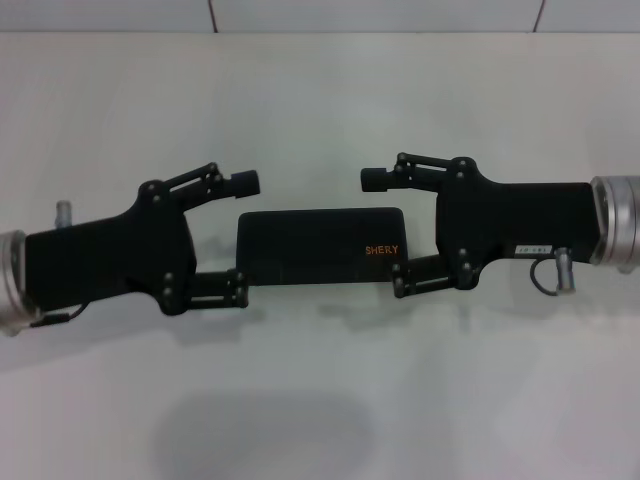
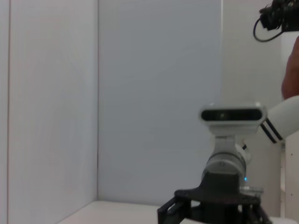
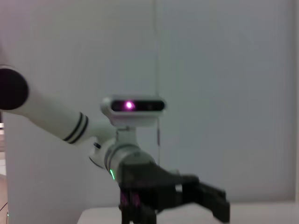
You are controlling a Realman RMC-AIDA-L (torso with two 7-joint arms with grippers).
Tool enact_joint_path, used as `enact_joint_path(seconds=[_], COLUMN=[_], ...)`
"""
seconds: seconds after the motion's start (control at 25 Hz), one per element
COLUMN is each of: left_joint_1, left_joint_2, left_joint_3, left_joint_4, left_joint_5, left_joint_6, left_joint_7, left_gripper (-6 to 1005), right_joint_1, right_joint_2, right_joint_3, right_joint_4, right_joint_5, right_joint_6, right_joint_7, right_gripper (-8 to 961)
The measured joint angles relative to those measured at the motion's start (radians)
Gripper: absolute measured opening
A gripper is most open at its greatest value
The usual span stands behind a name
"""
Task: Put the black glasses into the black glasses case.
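Note:
The black glasses case (image 1: 315, 245) lies closed on the white table (image 1: 320, 400), with orange "SHERY" lettering (image 1: 382, 250) near its right end. The black glasses are not in view. My left gripper (image 1: 240, 236) is open well above the case's left end. My right gripper (image 1: 386, 230) is open well above the case's right end, facing the left one. The left wrist view shows the right arm's wrist camera (image 2: 231, 114) and the right wrist view shows the left arm's wrist camera (image 3: 133, 106). Neither wrist view shows the case.
The table's far edge meets a pale wall (image 1: 320, 15) just behind the arms. White wall panels (image 2: 154, 93) fill the wrist views.

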State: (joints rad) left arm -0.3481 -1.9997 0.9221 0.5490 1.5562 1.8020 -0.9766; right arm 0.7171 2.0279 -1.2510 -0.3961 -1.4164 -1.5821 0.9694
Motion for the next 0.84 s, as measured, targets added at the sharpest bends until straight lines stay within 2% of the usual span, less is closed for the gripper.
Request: enact_joint_path(seconds=[0.16, 0.28, 0.84], left_joint_1=[0.037, 0.041, 0.035], left_joint_2=[-0.004, -0.004, 0.0], left_joint_3=[0.0, 0.004, 0.0], left_joint_4=[0.013, 0.015, 0.028], left_joint_5=[0.006, 0.006, 0.006], left_joint_6=[0.006, 0.008, 0.028], left_joint_7=[0.016, 0.015, 0.017], left_gripper=[895, 895, 895], right_joint_1=[-0.022, -0.024, -0.041], right_joint_2=[0.0, 0.0, 0.0], right_joint_3=[-0.078, -0.079, -0.083], right_joint_4=[-0.017, -0.02, -0.019], right_joint_5=[0.08, 0.084, 0.082], right_joint_6=[-0.001, 0.006, 0.013], right_joint_7=[-0.064, -0.068, -0.116], right_gripper=[834, 874, 875])
